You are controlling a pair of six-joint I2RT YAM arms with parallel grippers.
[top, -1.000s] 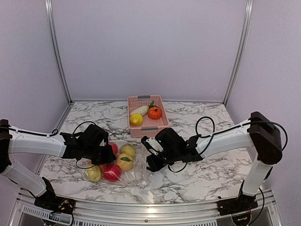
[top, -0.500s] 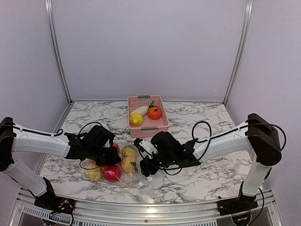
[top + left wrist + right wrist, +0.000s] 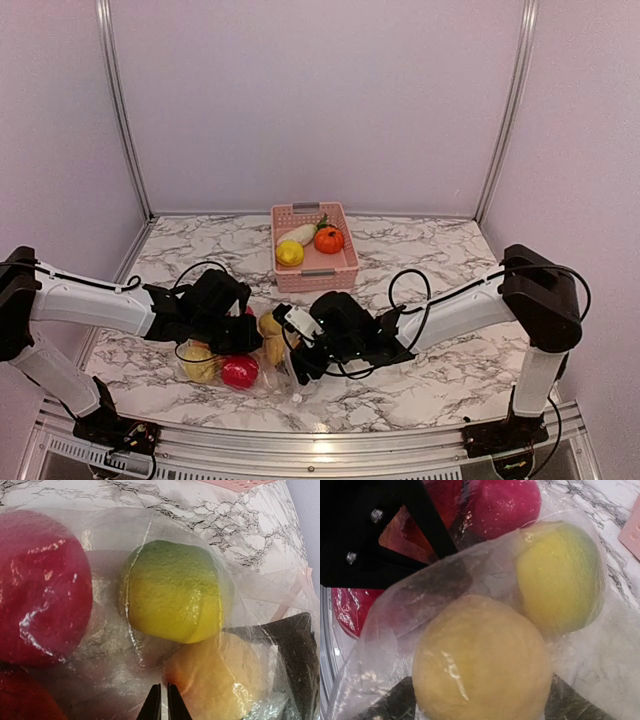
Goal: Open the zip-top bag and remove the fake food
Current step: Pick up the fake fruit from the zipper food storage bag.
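The zip-top bag (image 3: 262, 372) lies crumpled on the marble near the front, with fake food inside: a red fruit (image 3: 240, 372), a yellow one (image 3: 199, 363) and a yellow-orange one (image 3: 270, 345). My left gripper (image 3: 236, 334) is at the bag's upper left side. In the left wrist view its fingertips (image 3: 156, 705) are shut, pinching the clear film (image 3: 105, 645) over a yellow-green fruit (image 3: 172, 592). My right gripper (image 3: 293, 358) reaches into the bag from the right. Its fingers (image 3: 385, 702) stand wide apart on either side of the yellow-orange fruit (image 3: 482, 660).
A pink basket (image 3: 345, 264) stands behind the bag, holding a white radish (image 3: 300, 233), an orange fruit (image 3: 328, 239) and a yellow fruit (image 3: 289, 253). Purple walls close in the back and sides. Cables loop off both wrists.
My right gripper has moved left into the bag and opened wide around the yellow-orange fruit. The left gripper has shifted slightly right, still pinching the film, and the bag has bunched up.
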